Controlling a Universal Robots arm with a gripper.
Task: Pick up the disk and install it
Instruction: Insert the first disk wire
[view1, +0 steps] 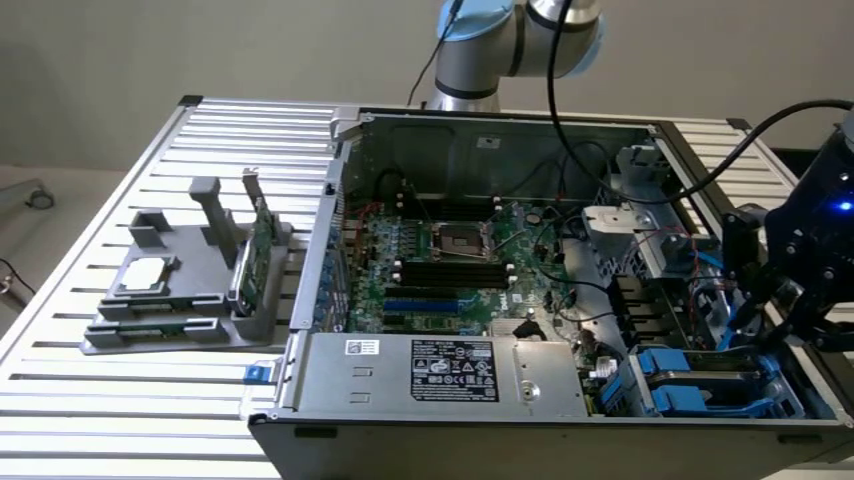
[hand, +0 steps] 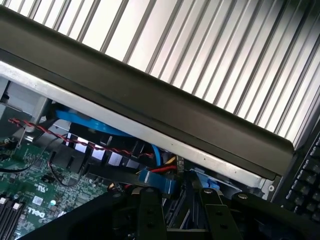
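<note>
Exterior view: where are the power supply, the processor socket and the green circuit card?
power supply (view1: 451, 370), exterior view, on its printed label.
processor socket (view1: 461, 238), exterior view, on its middle.
green circuit card (view1: 258, 260), exterior view, on its upright green face.

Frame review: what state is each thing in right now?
computer case: open, lying on its side, inside exposed
disk: in blue carrier, low in the drive bay
gripper: above the drive bay
green card: upright in the grey holder
chip: flat on the grey holder
</note>
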